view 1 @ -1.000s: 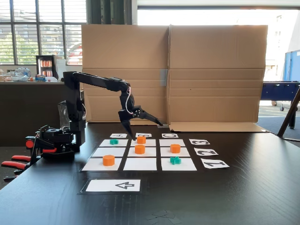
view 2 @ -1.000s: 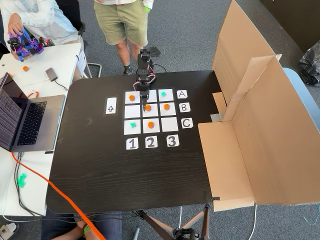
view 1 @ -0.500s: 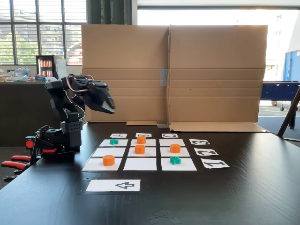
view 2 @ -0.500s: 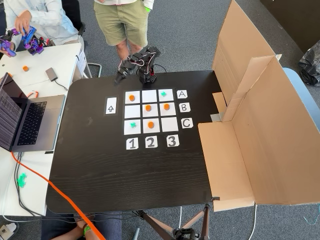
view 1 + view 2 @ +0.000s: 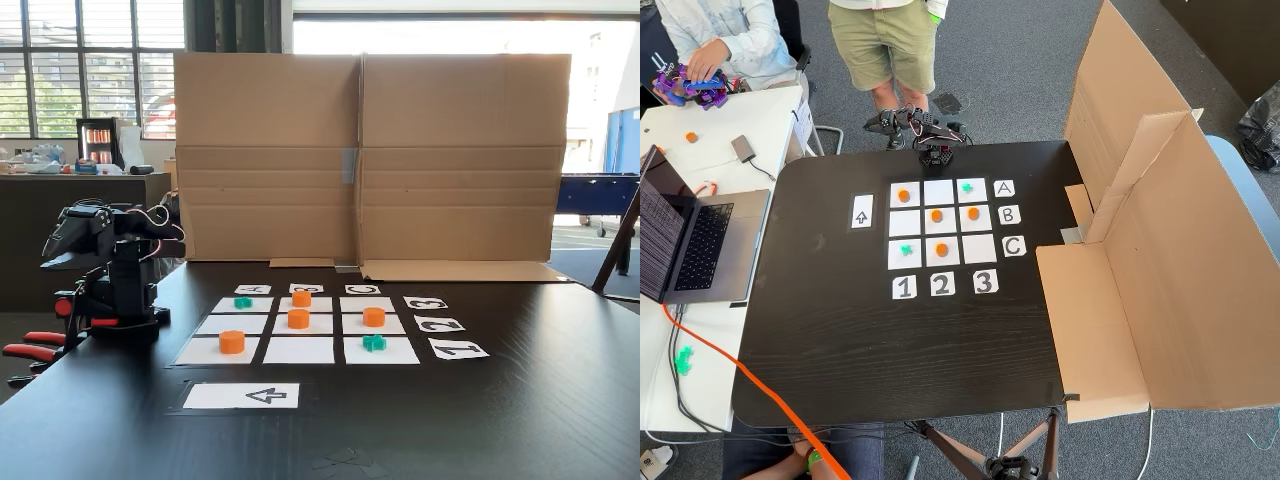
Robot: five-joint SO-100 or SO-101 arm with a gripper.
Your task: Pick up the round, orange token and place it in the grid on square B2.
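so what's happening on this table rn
A small black robot arm sits folded at the table's edge, away from the grid. It is a tic-tac-toe style board: four orange tokens, one on square B2, and two green crosses on the squares. Three people stand or sit nearby; one handles a purple device at a side desk.

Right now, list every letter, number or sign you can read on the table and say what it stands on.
"A" on a white label beside the grid's top row.
"B" on a label beside the middle row.
"C" on a label beside the bottom row.
"1", "2", "3" on labels below the columns.
An arrow outline on a separate white sheet.
No other readable text.
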